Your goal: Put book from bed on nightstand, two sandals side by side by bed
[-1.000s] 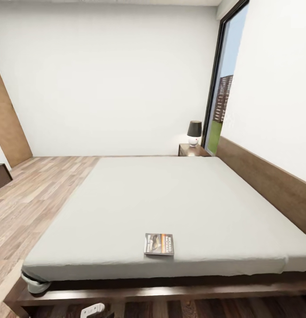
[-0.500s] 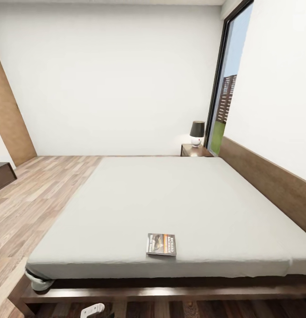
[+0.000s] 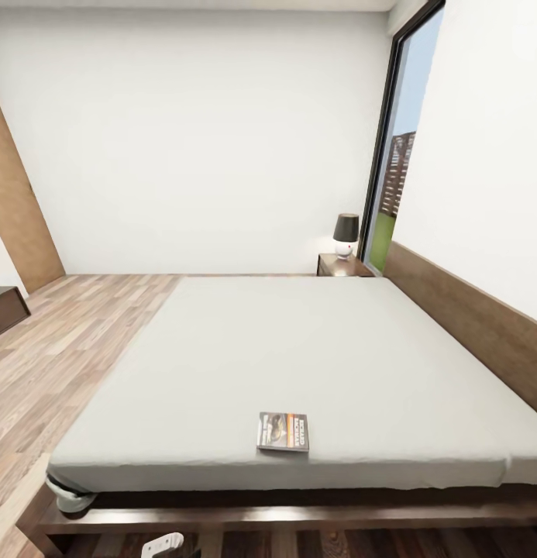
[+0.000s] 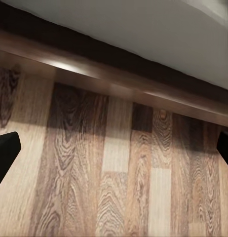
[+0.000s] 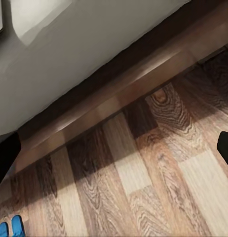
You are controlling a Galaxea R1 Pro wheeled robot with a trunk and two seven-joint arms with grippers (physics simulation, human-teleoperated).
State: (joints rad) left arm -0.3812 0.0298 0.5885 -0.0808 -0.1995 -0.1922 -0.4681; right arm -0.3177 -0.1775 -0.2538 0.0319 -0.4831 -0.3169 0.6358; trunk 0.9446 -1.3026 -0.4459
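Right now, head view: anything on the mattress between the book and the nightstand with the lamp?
Nothing. In the head view, only bare grey mattress runs from the book to the nightstand.

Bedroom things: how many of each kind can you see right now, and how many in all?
Bed: 1
Book: 1
Nightstand: 1
Lamp: 1
Blue sandals: 2, at the frame's edge
Total: 6
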